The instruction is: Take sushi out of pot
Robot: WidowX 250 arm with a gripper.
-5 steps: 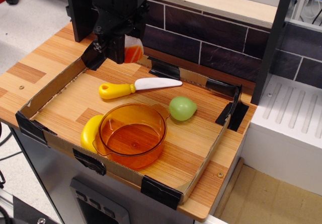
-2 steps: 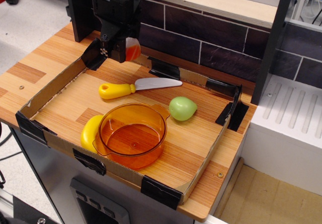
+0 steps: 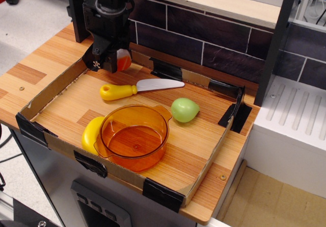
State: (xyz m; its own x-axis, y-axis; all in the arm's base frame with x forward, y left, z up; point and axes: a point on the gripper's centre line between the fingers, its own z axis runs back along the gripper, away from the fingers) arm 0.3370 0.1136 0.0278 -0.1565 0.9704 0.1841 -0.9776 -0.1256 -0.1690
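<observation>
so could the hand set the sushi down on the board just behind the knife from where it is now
Probably yes. The hand holds the sushi above the tray's back left corner, and the wood between it and the knife looks bare. The cardboard wall beside it is low, so a short drop seems clear.

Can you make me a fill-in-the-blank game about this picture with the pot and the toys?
1. The orange pot has ____ inside it.
2. The sushi is held by the ____, near the back left corner of the tray.
3. The toy knife has a ____ handle.
4. The green pear lies to the ____ of the pot in the picture.

Missing words: nothing; gripper; yellow; right
</observation>
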